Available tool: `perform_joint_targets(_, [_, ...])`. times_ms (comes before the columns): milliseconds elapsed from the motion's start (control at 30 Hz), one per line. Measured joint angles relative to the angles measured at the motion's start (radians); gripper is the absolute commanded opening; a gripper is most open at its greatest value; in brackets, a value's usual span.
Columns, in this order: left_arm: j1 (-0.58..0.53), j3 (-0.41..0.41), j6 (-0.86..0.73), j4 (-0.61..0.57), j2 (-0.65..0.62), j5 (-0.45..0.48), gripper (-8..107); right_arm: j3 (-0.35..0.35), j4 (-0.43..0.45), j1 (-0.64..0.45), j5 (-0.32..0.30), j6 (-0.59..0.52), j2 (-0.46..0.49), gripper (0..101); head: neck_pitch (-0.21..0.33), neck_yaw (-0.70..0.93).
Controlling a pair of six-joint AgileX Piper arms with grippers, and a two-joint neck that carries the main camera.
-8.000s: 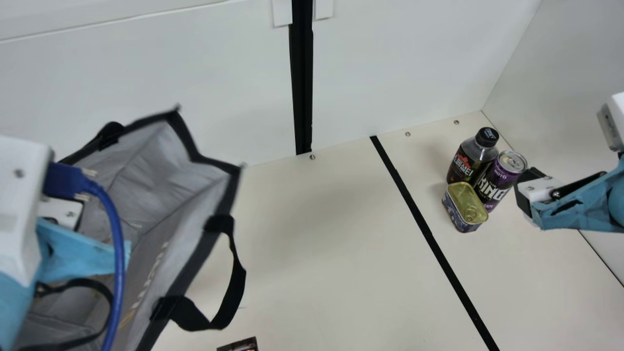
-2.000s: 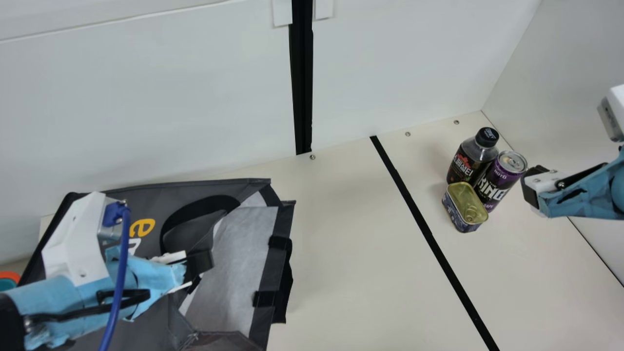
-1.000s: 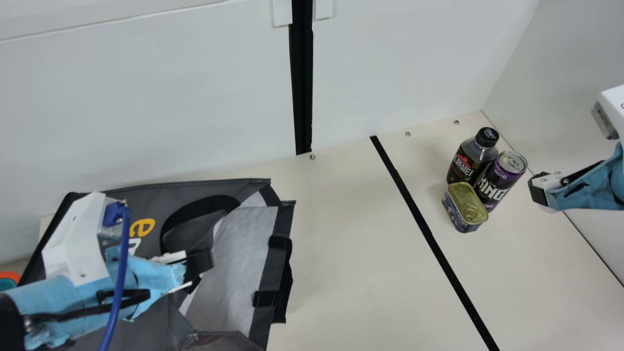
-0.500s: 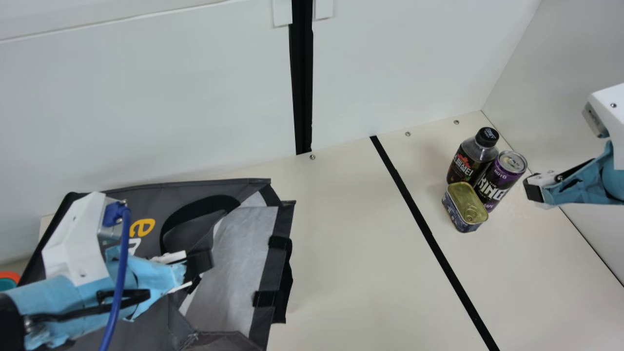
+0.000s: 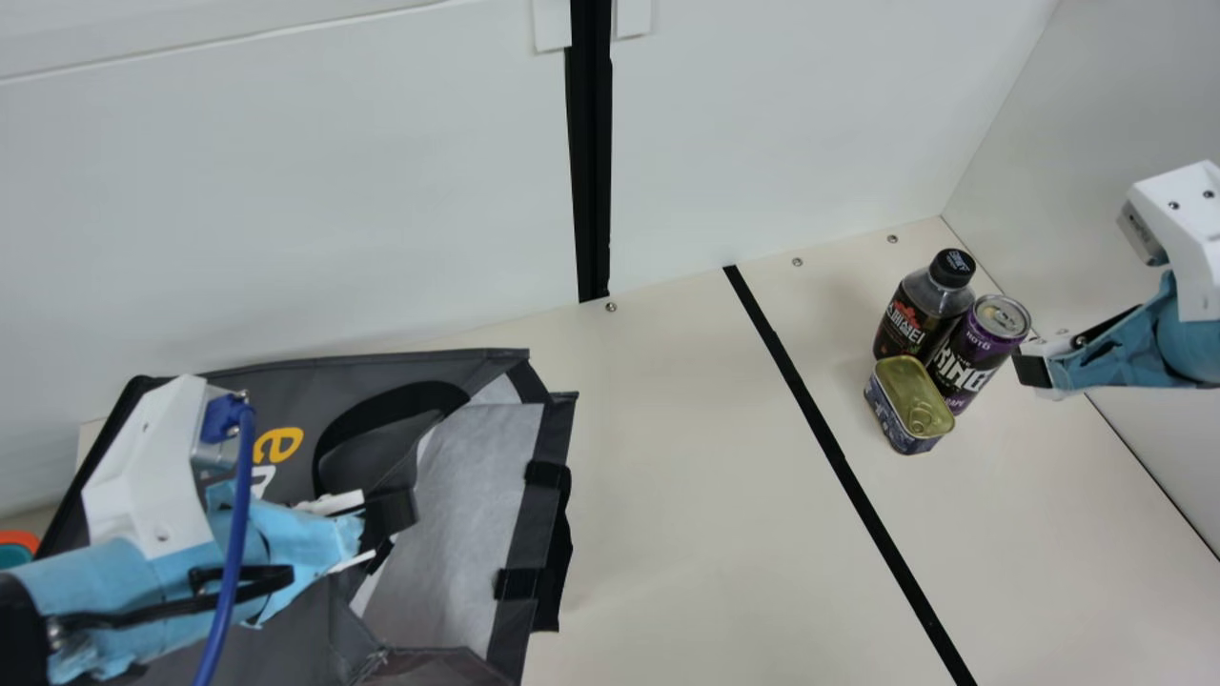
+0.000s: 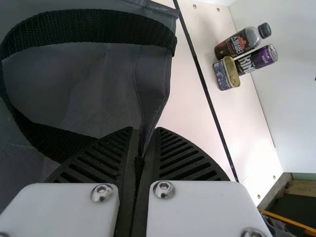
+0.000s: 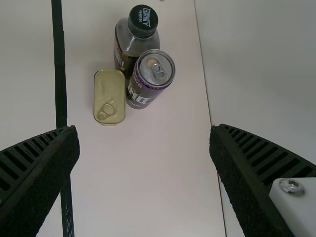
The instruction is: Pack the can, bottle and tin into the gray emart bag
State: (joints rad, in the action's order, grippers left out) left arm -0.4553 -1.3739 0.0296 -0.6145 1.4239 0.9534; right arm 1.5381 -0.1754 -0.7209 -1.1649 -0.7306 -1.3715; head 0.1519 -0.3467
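Can (image 5: pixel 982 338): stands near the desk's (image 5: pixel 667 495) far right corner; likely heavy if full, hard and smooth, so it could slip. Hold it round the middle.
Bottle (image 5: pixel 920 314): stands close behind the can; likely heavy, with sides that may bend a bit. Grab below the black cap (image 5: pixel 952 268).
Tin (image 5: pixel 910 405): just in front of those 2; small, stiff and hard to dent. Pinch its 2 long sides, not the ring on top.
Right claw (image 7: pixel 143 128): spread wide, nothing between its 2 fingers, near the can.
Left claw (image 6: pixel 144 133): pressed together, pinching the edge of the bag (image 5: pixel 276 391).
Bag: soft and floppy, by the desk's left edge, mouth toward the middle.
In the way: the 3 things crowd together, the side wall (image 5: pixel 1096 191) is near, and the loose strap (image 6: pixel 89 27) could snag.
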Motion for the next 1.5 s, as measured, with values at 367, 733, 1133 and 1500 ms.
perform_joint_targets(367, [0.000,0.000,0.000,0.000,0.000,0.000,10,0.018,-0.024,-0.016,0.019,-0.036,-0.069,91,0.000,0.000])
perform_joint_targets(733, [0.000,0.000,0.000,0.000,0.000,0.000,10,0.035,-0.026,-0.016,0.040,-0.054,-0.138,91,0.000,-0.002])
perform_joint_targets(1133, [0.000,0.000,0.000,0.000,0.000,0.000,10,0.045,-0.028,-0.007,0.067,-0.061,-0.215,91,0.000,0.000])
perform_joint_targets(1500, [0.000,0.000,0.000,0.000,0.000,0.000,10,0.071,-0.034,0.009,0.094,-0.061,-0.296,91,0.000,-0.002])
